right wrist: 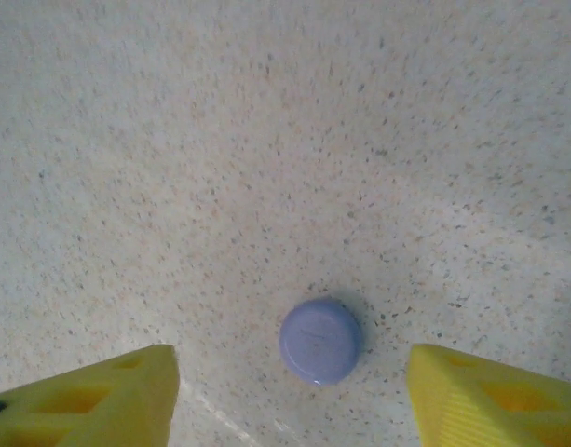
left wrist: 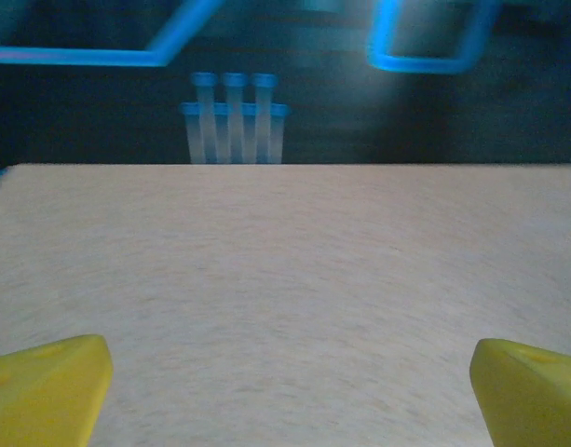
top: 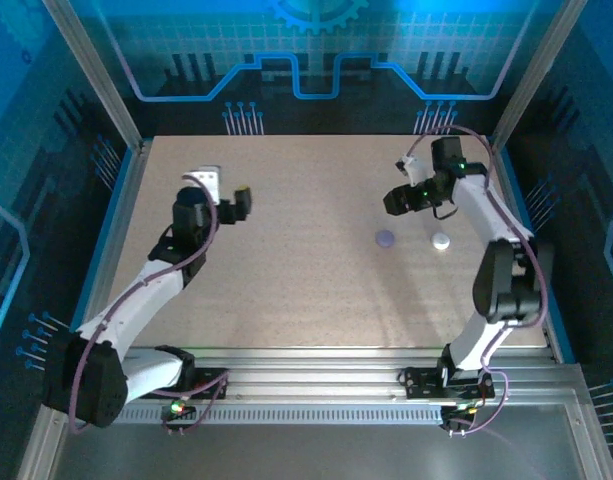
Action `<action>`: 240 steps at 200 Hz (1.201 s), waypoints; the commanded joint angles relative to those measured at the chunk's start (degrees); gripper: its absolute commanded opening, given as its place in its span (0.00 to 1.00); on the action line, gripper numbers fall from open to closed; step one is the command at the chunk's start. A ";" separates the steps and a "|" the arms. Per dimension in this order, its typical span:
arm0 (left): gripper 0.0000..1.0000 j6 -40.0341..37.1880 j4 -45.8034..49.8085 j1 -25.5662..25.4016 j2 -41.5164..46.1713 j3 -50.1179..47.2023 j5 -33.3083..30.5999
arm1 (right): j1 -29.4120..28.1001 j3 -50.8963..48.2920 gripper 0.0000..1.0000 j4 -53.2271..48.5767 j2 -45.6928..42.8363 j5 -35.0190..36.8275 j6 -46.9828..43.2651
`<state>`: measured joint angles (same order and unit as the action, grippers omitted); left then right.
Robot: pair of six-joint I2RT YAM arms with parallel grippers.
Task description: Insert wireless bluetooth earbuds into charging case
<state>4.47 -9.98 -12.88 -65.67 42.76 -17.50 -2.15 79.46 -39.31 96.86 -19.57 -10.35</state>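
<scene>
both jaws stand released, empty. the lavender case disc (right wrist: 320, 341) lies loose below my right jaws, the white disc (top: 441, 241) near it toward the surface's (top: 286, 290) right edge. closing off-centre could squirt it away.

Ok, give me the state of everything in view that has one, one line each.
lavender case disc: lying flat on the table, not held.
white case disc: lying flat on the table, apart from the lavender case disc, not held.
left gripper: open, holding nothing.
right gripper: open, holding nothing, hovering over the lavender case disc without touching it.
</scene>
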 commanded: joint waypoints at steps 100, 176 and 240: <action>0.99 -6.17 -50.79 4.45 -17.12 -26.58 -13.78 | 1.45 -45.33 1.00 53.71 -23.22 17.76 11.62; 0.99 -3.00 -51.76 11.28 -24.71 -24.15 1.47 | -1.40 -52.46 1.00 73.08 -18.19 19.92 8.41; 0.99 -1.85 -45.88 11.92 -23.21 -22.50 3.15 | -1.98 -55.85 1.00 84.36 -11.03 20.34 7.56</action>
<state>1.56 -55.72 -1.02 -88.36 19.20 -16.82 -4.05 24.56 38.22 85.12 0.05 -2.00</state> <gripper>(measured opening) 0.989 0.995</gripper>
